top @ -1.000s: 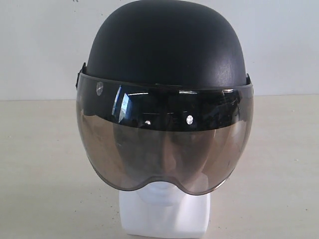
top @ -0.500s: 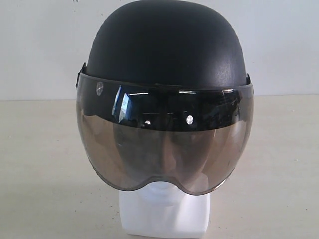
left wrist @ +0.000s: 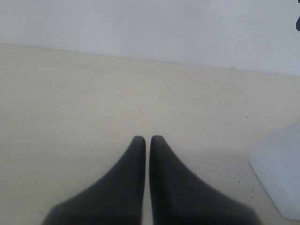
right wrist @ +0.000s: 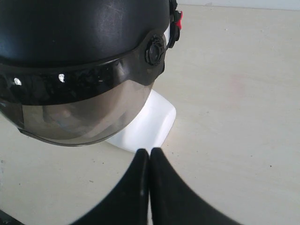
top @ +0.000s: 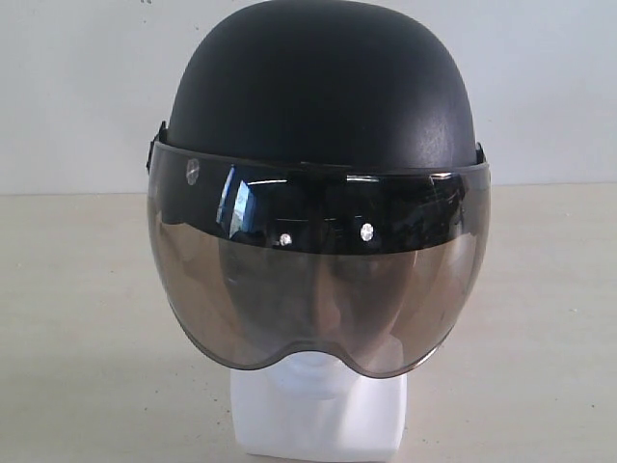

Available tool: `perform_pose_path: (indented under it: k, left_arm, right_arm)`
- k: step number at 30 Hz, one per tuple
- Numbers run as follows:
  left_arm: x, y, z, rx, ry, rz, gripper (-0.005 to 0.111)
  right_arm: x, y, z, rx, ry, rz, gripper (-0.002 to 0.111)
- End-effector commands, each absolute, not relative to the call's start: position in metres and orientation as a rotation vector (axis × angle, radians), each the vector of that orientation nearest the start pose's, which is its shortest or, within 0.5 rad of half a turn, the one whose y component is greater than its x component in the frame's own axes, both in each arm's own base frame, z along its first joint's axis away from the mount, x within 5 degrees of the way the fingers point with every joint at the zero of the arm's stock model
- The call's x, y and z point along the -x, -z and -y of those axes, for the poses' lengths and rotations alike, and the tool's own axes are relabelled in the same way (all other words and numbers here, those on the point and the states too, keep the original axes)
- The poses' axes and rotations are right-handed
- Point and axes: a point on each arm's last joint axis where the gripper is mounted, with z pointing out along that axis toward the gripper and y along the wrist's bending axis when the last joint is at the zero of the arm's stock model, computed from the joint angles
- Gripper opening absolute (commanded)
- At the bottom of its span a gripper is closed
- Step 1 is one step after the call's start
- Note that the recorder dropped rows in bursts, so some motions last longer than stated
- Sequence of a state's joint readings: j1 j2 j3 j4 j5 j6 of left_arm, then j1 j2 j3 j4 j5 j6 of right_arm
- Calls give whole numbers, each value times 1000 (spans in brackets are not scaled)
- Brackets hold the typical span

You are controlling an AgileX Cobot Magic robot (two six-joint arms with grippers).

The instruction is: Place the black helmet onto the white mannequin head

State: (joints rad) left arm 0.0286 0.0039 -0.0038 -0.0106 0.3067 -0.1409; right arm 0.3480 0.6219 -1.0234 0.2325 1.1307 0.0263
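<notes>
The black helmet point(top: 323, 92) sits on the white mannequin head point(top: 323, 415), its smoky visor point(top: 318, 289) down over the face; only the chin and squarish base show below. The right wrist view has the helmet point(right wrist: 79, 28) with a red buckle point(right wrist: 178, 19) above the white base point(right wrist: 145, 126). My right gripper point(right wrist: 149, 151) is shut and empty, held high above the table. My left gripper point(left wrist: 147, 138) is shut and empty over bare table, with a corner of the white base point(left wrist: 279, 176) off to one side. Neither gripper appears in the exterior view.
A pale beige table point(top: 77, 318) carries the mannequin, and a plain white wall point(top: 77, 87) stands behind it. Nothing else lies on the table in any view.
</notes>
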Motion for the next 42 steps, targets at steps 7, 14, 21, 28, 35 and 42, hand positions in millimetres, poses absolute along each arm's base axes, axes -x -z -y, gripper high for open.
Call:
perform_pose_path:
  k: [7,14,21,28,35,42]
  left_arm:
    - [-54,-185,-1,149,86,-1785,4]
    - [-54,-185,-1,149,86,-1785,4]
    - [-54,-185,-1,149,86,-1785,4]
    - [-54,-185,-1,149,86,-1785,4]
    - [-54,-185,-1,149,86,-1785,4]
    - [-54,-185,-1,149,86,-1785,4]
  right_arm:
    - [-63,-406,-43,364,-491,-2174,0]
    - [-63,-406,-43,364,-491,-2174,0]
    - [-63,-406,-43,364,-491,-2174,0]
    - [-63,-406,-43,364,-491,-2174,0]
    - [-63,-407,-43,370,-488,-2169,0]
    - [-87,-410,-51,265,-577,-1929,0]
